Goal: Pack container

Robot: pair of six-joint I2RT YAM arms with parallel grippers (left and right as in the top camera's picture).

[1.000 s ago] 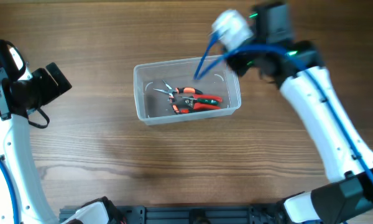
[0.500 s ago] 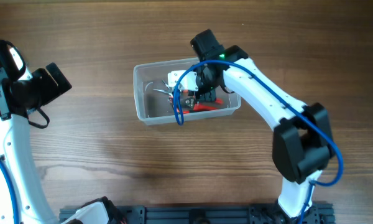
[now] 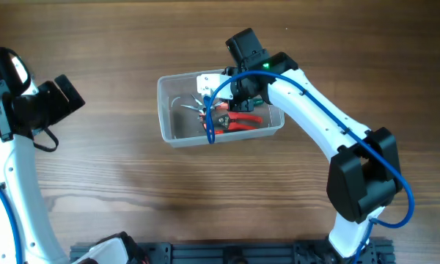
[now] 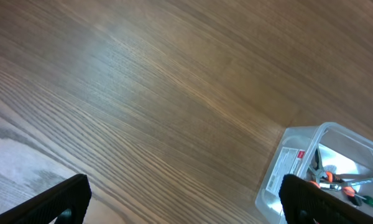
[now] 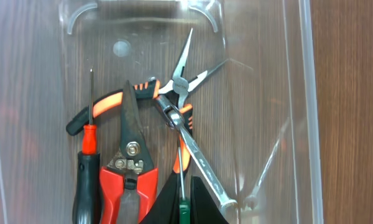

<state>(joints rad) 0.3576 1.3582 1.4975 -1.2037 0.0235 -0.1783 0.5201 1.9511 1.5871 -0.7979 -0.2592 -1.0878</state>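
Observation:
The container (image 3: 163, 110) is a clear rectangular tub at the middle of the table. It holds red-handled snips (image 5: 130, 171), a black and orange screwdriver (image 5: 87, 158), needle-nose pliers (image 5: 181, 68) and a silver wrench (image 5: 198, 163). My right gripper (image 3: 231, 103) reaches down into the tub. In the right wrist view it (image 5: 183, 190) is shut on a green-handled screwdriver (image 5: 184, 211), whose thin shaft runs over the other tools. My left gripper (image 4: 186, 208) is open and empty above bare wood, left of the container (image 4: 286, 168).
A white label (image 4: 288, 163) sticks to the tub's short wall. The right arm's blue cable (image 3: 209, 117) loops over the tub. The table is brown wood (image 3: 132, 191), with a black rail (image 3: 227, 253) along the front edge.
My right arm swung from the back right, above and outside the tub, to over the tub and down into it. The left arm has not moved.

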